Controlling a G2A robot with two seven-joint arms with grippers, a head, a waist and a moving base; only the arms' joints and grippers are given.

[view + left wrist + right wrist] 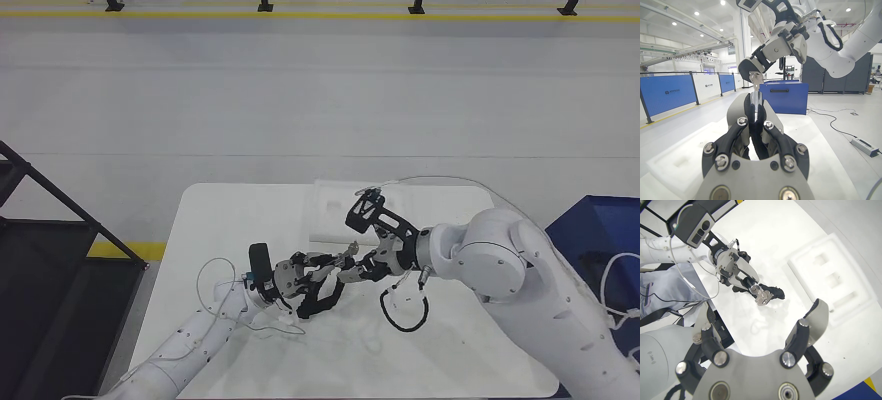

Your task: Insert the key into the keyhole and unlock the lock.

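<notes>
Left gripper (755,103): clenched on the lock, one black-padded finger on each side of it, raised above the table.
Lock (755,106): chrome cylinder, pinched between the left gripper's pads; its keyhole end sticks out just past the fingertips.
Key (757,79): blade seated in the keyhole, head standing out beyond the left fingertips in line with the lock; a second key head lies against it.
Right gripper (774,66): released, its two fingers spread wide with nothing grasped, facing the left gripper tip to tip.
Right finger pad (745,69): black, just beside the key's head on the far side from the left gripper; contact cannot be told. The other right finger stands well apart from the key.
Table (230,220): white, below both grippers.
Foam tray (848,262): white, with three rectangular recesses, lying on the table off to the side of the right gripper, well apart from the lock.
Cable loop (405,312): black, hanging from the right arm behind its gripper.
Blue cabinet (783,98): on the floor past the table, beyond the left gripper's tips.
</notes>
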